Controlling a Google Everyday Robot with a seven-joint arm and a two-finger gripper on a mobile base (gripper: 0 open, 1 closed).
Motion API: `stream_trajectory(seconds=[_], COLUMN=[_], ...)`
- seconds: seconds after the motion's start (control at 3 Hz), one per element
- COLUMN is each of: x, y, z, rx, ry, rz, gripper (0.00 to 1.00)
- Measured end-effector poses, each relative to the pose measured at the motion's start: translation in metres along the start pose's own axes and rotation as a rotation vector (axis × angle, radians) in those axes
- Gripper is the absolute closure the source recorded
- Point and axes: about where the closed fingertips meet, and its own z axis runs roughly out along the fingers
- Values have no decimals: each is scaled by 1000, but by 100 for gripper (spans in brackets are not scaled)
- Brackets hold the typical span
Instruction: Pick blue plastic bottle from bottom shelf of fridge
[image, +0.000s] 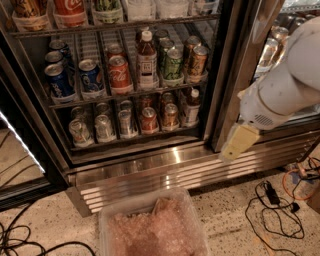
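Our hand (239, 142) hangs low at the right, in front of the black upright post of the fridge (226, 75) and just above its ribbed steel grille (175, 172), outside the compartment we need. We cannot tell whether it is released or clenched, and we see nothing carried in it.

The blue plastic bottle (190, 107) stands upright at the right end of the bottom shelf (135, 141), white cap up, in the front row. It is well apart from our hand, with the post between them. We judge the task barely begun: the approach, the reach into the shelf, the grasp and the pull-out are all left to do.

Soda cans (127, 120) fill the rest of the bottom shelf, and the nearest can (170, 115) sits just beside the bottle, so we think it could be knocked. The rack above, carrying a taller bottle (146, 57), a red can (120, 75) and blue cans (57, 82), sits close over the cap, so we judge a frontal reach the likelier way in. On the floor lie a clear plastic bin (106, 227) below the grille and loose cables (275, 205) at the right
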Motion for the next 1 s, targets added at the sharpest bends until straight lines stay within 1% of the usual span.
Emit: stream_trajectory(seconds=[0.33,0.67,1.0], x=[-7,-3,14], y=[-3,-7,-23], z=[32,56,93], rx=[1,-3,-37], ry=[-4,9,-66], rz=[-3,-1,16], gripper=[0,0,0])
